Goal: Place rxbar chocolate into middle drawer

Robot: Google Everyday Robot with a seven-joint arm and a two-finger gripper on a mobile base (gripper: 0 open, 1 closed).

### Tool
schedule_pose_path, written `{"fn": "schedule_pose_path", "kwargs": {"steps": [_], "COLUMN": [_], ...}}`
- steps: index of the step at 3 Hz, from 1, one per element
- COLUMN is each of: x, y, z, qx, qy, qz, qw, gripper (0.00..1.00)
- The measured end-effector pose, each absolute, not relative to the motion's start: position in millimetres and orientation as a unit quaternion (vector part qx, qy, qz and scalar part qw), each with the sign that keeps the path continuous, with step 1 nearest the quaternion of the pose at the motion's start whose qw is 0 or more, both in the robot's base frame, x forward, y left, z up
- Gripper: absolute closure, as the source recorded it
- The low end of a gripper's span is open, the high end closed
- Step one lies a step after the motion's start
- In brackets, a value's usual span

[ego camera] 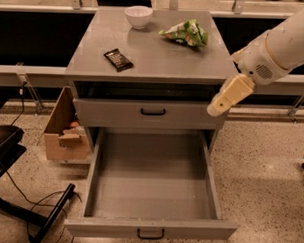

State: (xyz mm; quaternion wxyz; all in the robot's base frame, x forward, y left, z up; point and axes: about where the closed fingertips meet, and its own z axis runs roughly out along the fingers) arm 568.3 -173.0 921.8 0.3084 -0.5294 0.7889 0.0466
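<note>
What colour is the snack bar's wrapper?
Dark brown-black wrapper, camera view; hand hovers by the cabinet.

A grey desk (154, 53) stands on a speckled terrazzo floor (270, 167) under warm, dim light. Left of the desk sits an open cardboard box (59, 135), and farther left a black chair base (11, 153) and a loose cable (34, 199). Behind the desk run dark panels (30, 39) and a pale rail (28, 74). The gripper (228, 98) hangs at the desk's right front corner.

One claw (215, 107) right of two drawers (108, 225)
</note>
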Motion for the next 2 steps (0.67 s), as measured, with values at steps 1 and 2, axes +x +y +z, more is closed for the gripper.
{"fn": "schedule_pose_path", "kwargs": {"steps": [1,2], "x": [632,694], "y": [-150,-124], "z": [921,925], "qx": [-0.491,-0.455], "qy": [0.804,0.821], "qz": [0.072,0.081], "qw": [0.329,0.335], "gripper": [0.0,0.0]}}
